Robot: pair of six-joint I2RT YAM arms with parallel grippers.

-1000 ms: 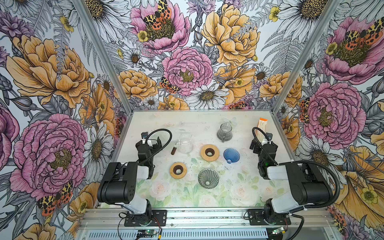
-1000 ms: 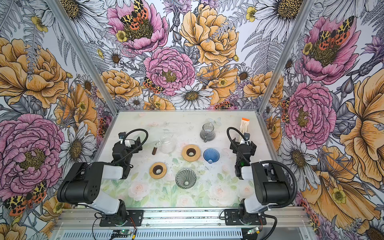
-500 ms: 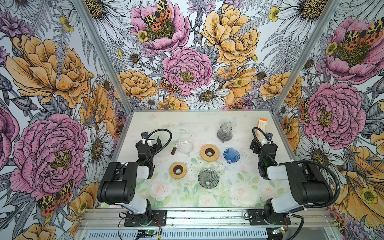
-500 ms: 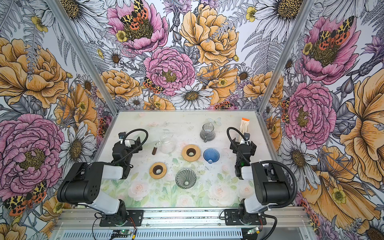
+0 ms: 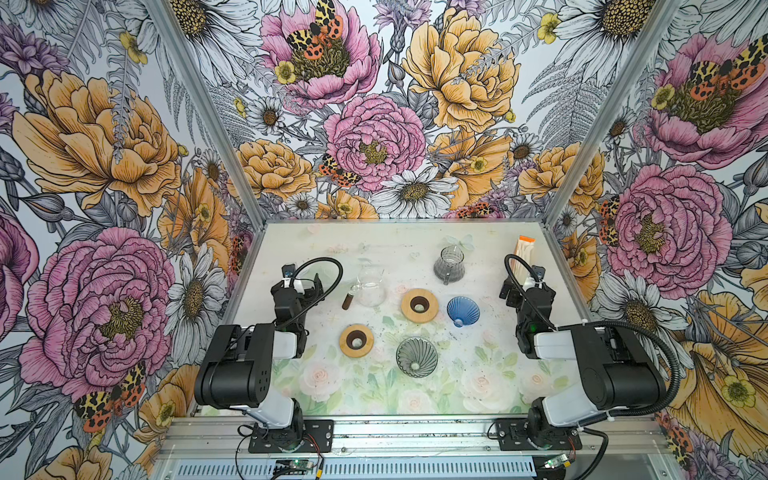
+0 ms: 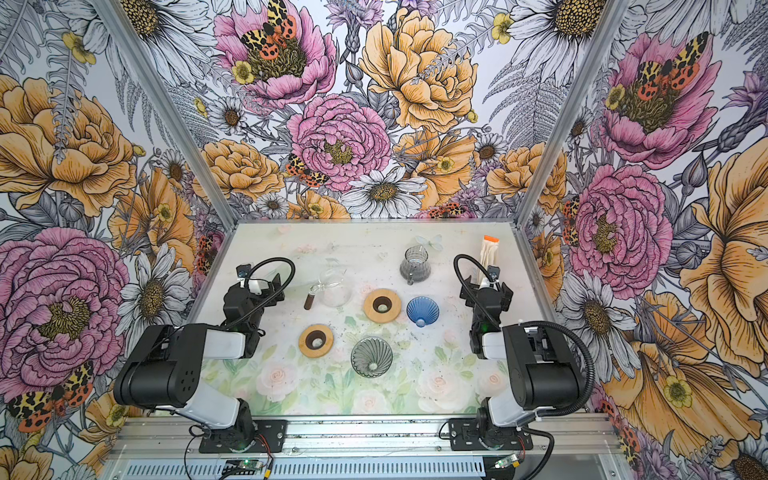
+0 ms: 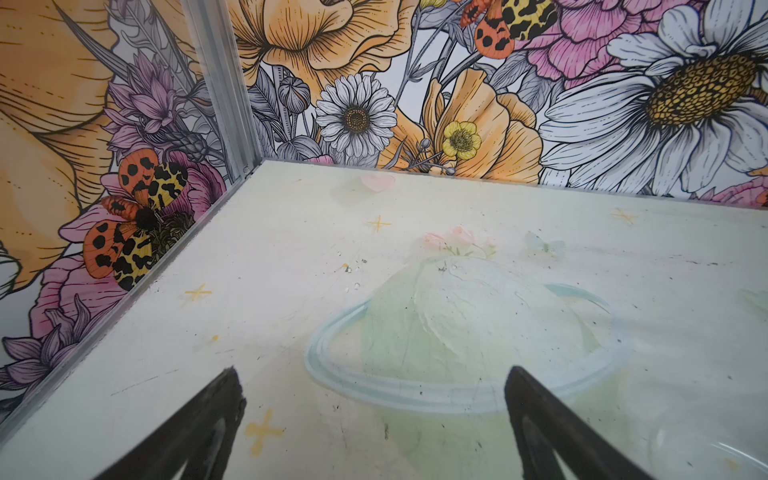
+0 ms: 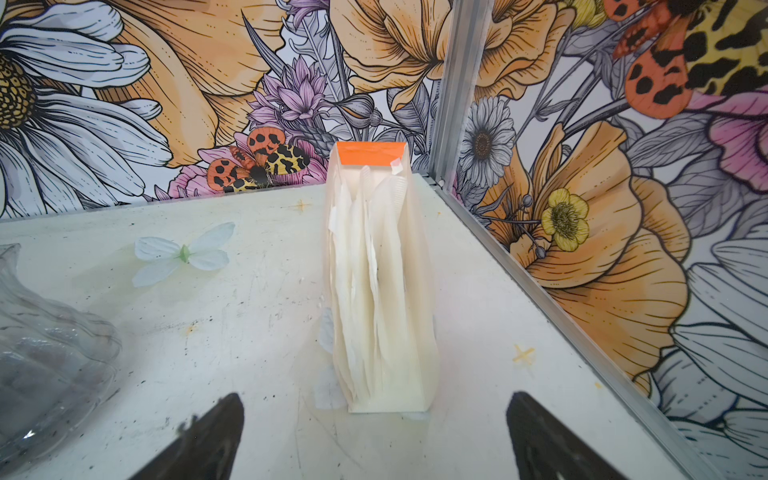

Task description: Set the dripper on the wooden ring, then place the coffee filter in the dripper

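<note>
Two grippers hang low over the surface [image 5: 478, 386], each with its jaws spread wide and nothing between them. The right gripper [image 8: 374, 401] faces the coffee filter pack [image 8: 380, 291], pale filters under an orange top, standing on end near the back right corner (just beyond the fingertips, not touching). The left gripper [image 7: 374, 376] points at bare surface by the left wall, with a clear carafe [image 5: 370, 286] nearby. The blue dripper [image 5: 463, 311] and the grey dripper [image 5: 417, 356] sit mid-surface, well apart from the pack. A wooden ring [image 5: 419, 305] lies just beside the blue one and a second wooden ring [image 5: 356, 340] near the grey one. A dark carafe [image 5: 449, 266] stands farther back.
</note>
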